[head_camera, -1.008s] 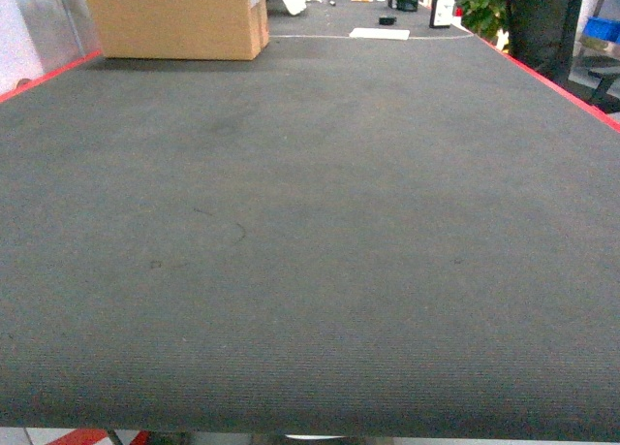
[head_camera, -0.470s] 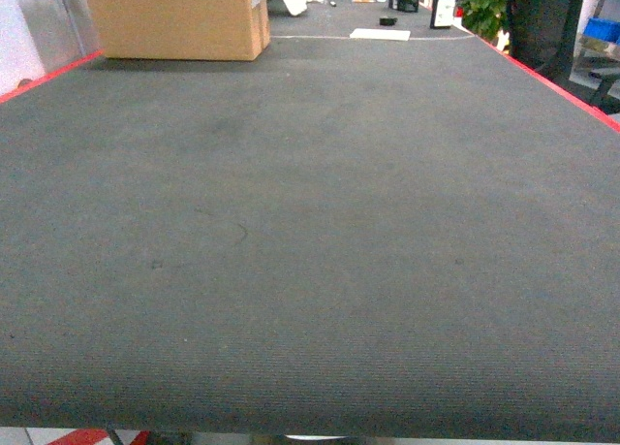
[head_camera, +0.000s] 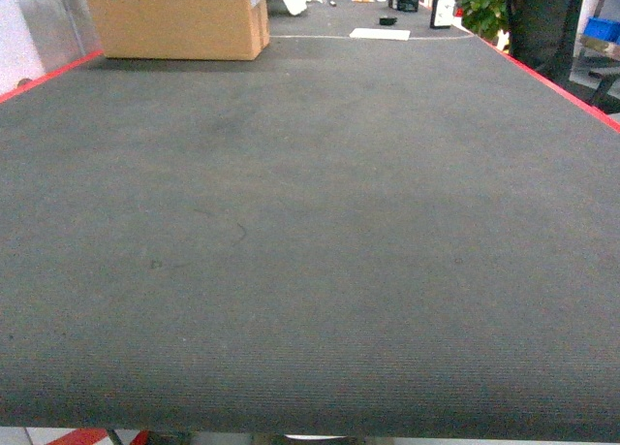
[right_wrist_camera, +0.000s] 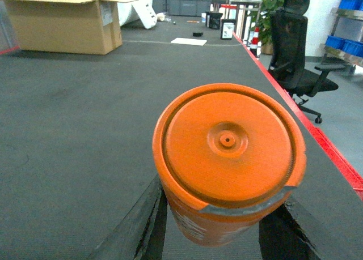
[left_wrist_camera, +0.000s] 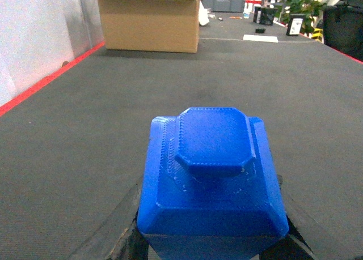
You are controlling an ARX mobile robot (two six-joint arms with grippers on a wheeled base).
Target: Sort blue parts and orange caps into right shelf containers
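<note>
In the left wrist view, a blue part (left_wrist_camera: 211,158), a blocky piece with an octagonal raised top, fills the lower middle. My left gripper (left_wrist_camera: 211,244) is shut on its sides, and the dark fingers (left_wrist_camera: 122,240) show below it. The right wrist view shows an orange cap (right_wrist_camera: 228,142), round with a small centre dimple, and my right gripper (right_wrist_camera: 218,234) is shut on it. Both are held above the grey table. Blue containers (right_wrist_camera: 345,43) sit on a metal shelf far right, beyond the table. Neither gripper shows in the head view.
The grey felt table (head_camera: 310,222) has red edge strips (head_camera: 562,81). An open cardboard box (head_camera: 179,18) stands at the back left. A black office chair (right_wrist_camera: 298,56) stands off the right edge. A white sheet (head_camera: 380,34), small black items and a plant (head_camera: 482,7) lie far back.
The far objects sit very slightly differently in the head view, a small camera shift. Nothing on the table has moved.
</note>
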